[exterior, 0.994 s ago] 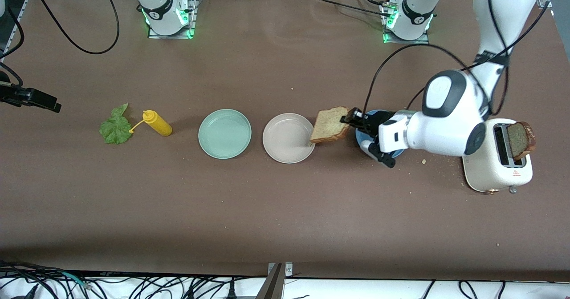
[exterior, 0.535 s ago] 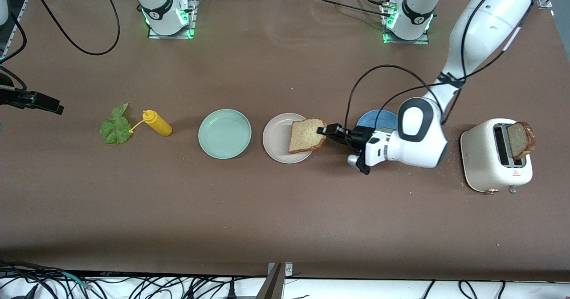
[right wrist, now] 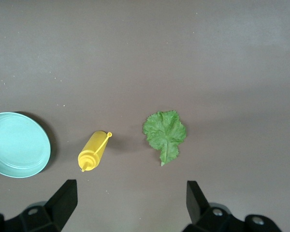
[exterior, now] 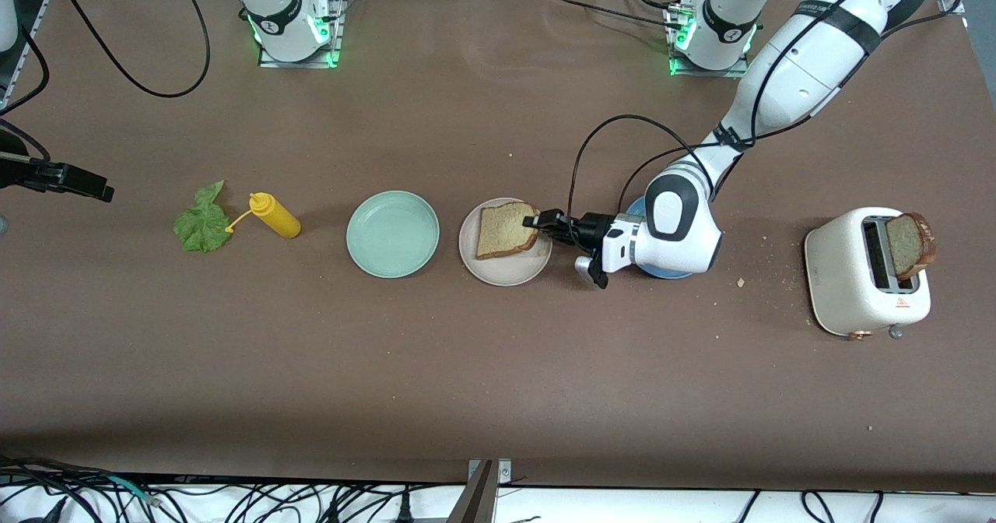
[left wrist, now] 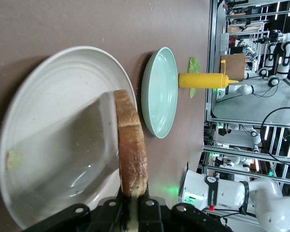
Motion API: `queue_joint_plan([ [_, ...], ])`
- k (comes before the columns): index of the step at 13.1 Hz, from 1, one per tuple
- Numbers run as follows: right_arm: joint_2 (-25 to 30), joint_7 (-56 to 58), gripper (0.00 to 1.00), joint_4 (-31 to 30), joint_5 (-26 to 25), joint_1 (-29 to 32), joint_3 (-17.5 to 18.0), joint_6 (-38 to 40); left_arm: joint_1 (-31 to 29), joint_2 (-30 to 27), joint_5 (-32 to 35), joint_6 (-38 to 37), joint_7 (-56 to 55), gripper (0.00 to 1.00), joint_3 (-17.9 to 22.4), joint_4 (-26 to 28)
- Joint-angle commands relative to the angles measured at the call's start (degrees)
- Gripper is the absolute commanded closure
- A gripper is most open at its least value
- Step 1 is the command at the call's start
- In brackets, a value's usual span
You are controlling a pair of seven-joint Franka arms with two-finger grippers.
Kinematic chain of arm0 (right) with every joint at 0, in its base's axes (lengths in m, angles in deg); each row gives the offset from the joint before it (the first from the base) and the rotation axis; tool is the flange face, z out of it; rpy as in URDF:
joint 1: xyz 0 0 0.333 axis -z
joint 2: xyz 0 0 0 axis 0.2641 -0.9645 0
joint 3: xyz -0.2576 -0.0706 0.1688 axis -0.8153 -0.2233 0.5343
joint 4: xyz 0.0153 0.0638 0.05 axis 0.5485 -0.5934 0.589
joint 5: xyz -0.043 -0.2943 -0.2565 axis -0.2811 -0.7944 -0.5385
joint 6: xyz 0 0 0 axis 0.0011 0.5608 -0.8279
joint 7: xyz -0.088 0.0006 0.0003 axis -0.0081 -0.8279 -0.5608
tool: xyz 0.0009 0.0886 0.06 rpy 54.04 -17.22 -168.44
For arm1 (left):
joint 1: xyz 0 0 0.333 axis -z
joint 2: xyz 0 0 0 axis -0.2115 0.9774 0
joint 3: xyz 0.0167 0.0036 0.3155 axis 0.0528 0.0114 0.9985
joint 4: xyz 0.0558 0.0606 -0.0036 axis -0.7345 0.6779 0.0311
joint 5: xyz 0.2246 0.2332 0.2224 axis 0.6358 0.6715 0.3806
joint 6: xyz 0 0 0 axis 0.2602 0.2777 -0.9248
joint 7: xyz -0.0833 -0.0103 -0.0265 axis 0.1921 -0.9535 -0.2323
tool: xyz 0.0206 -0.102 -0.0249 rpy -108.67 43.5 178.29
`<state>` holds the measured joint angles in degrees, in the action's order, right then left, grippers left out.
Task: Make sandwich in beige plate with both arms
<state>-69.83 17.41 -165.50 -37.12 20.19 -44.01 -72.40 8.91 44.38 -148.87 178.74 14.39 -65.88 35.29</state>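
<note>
Pinching a bread slice (exterior: 506, 230) over the beige plate (exterior: 498, 272) mid-bench: left claw (exterior: 537, 222). Hanging wide apart, empty, above lettuce leaf (right wrist: 165, 134): waiting right claw (right wrist: 128, 200).

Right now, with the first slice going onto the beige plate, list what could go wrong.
1. The left gripper fingers pinch the bread slice at its edge over the beige plate; pulling away before they open could drag it off.
2. The slice sits toward the plate's rim, so it may overhang.
3. The lettuce leaf lies beside the mustard bottle; the open right gripper above could knock it.
</note>
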Motion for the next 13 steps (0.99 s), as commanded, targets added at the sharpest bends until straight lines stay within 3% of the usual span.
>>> queue_joint_plan([
  [1,0.08,1.10,0.00,0.33,1.14,0.40,0.01,0.46,0.66,-0.10,-1.71,1.18,1.69,0.00,0.52,-0.97],
  [3,0.17,1.10,0.00,0.33,1.14,0.40,0.01,0.55,1.01,-0.37,-0.75,3.63,1.69,0.00,0.78,-1.06],
  [5,0.17,1.10,0.00,0.33,1.14,0.40,0.01,0.55,1.80,-1.42,4.84,4.69,0.73,0.00,1.39,-1.50],
  [10,-0.44,1.88,0.00,-0.37,1.32,0.40,0.10,-0.15,1.27,-10.46,30.84,4.62,-14.79,0.00,1.75,-1.59],
  [13,-0.44,5.83,0.00,-2.48,4.12,0.40,0.10,-1.46,0.66,-16.26,46.84,1.55,-23.86,0.00,1.83,-1.59],
])
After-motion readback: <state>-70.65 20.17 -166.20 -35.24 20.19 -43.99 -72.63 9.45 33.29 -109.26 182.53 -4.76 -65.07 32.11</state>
